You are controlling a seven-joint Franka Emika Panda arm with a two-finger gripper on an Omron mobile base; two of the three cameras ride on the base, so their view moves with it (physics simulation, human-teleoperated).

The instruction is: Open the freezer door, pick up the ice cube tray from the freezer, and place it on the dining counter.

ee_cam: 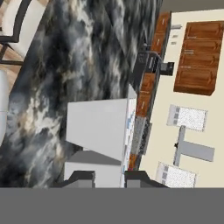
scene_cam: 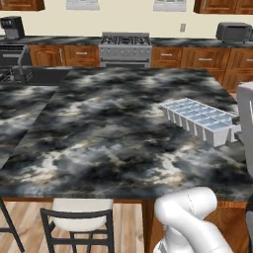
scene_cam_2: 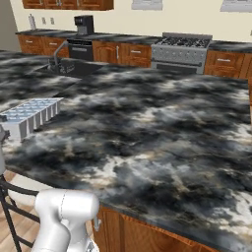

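The ice cube tray (scene_cam: 197, 117), whitish with two rows of pale blue cells, hangs level just over the right part of the marbled dining counter (scene_cam: 99, 133). I cannot tell whether it touches the stone. My gripper (scene_cam: 238, 133) holds the tray's near end at the frame's right edge. In the right base view the ice cube tray (scene_cam_2: 30, 114) is at the left, over the dining counter (scene_cam_2: 147, 133). In the hand view the ice cube tray (ee_cam: 99, 129) is seen end-on, with my gripper (ee_cam: 109, 178) shut on it, one dark fingertip (ee_cam: 81, 177) on each side. The freezer and its door are out of view.
A chair (scene_cam: 79, 217) stands at the counter's near edge, and another chair (scene_cam_2: 10, 202) is partly in view at the left edge. Across the aisle are a stove (scene_cam: 125, 48), wooden cabinets (scene_cam: 207, 59), a coffee machine (scene_cam: 12, 27) and a toaster oven (scene_cam: 233, 31); a sink is on this side.
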